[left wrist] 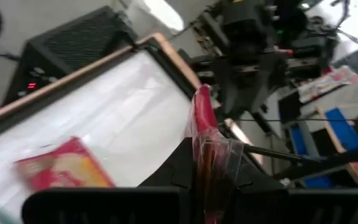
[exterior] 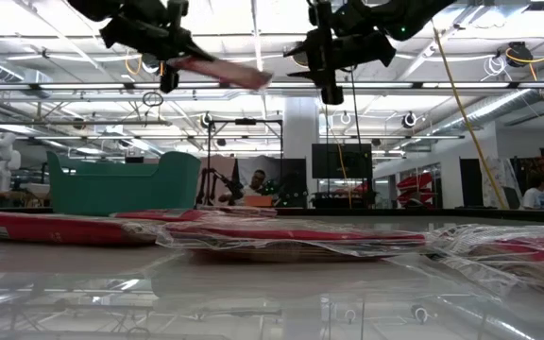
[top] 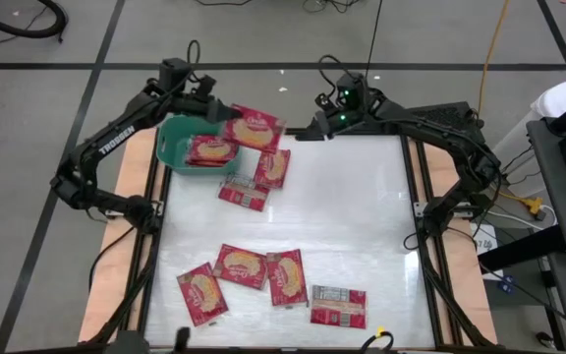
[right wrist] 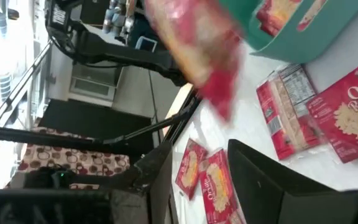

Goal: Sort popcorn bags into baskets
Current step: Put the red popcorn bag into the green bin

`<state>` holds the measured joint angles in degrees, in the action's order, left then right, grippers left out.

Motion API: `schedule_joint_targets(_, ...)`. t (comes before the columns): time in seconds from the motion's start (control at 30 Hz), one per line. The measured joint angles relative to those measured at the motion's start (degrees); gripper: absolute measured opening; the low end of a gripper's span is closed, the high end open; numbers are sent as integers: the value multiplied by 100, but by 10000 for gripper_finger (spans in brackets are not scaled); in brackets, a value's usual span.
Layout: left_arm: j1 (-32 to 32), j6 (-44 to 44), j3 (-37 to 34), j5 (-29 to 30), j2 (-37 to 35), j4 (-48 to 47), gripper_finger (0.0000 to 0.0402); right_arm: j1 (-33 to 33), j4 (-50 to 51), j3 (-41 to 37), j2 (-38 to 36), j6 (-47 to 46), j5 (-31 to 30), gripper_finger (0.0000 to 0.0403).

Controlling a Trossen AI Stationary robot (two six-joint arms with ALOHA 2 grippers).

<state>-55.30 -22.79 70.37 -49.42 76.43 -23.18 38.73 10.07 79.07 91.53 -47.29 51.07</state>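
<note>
left gripper (top: 220,111) pinched popcorn bag (top: 254,127) by its edge | right gripper (top: 314,129) parted, empty | bag looked light, floppy, slick; grip the crimped edge

- Popcorn bags, at least nine by my count. One is up in the air (top: 254,129), held in the left gripper (top: 222,113).
- At least two bags sit inside the basket (top: 211,150).
- Two bags lie on the table just beside the basket: one red side up (top: 272,168), one showing its label panel (top: 243,192).
- Four more sit along the near edge: three red ones (top: 202,293) (top: 242,265) (top: 286,277) and one label side up (top: 338,305).
- Baskets: one, teal-green (top: 170,138).
- Arms: two, one gripper each; the right gripper (top: 314,126) holds nothing.
</note>
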Motion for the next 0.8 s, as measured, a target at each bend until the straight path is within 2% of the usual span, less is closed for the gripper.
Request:
schedule_joint_targets(0.27, -997, 1051, -1, 202, 0, -1226, 18, 249, -118, 0, 0, 2, 0, 150)
schedule_joint_targets(0.47, -1657, 1669, -2, 553, 1, -2060, 35, 292, -430, 0, 1, -46, -21, 151)
schedule_joint_targets(0.6, -1681, 1854, -11, 948, 27, -2218, 23, 292, -583, 0, -2, -34, -321, 151)
schedule_joint_targets(0.8, -1631, 1387, -151, 1902, 32, -2180, 22, 292, -569, 0, -2, -152, -475, 151)
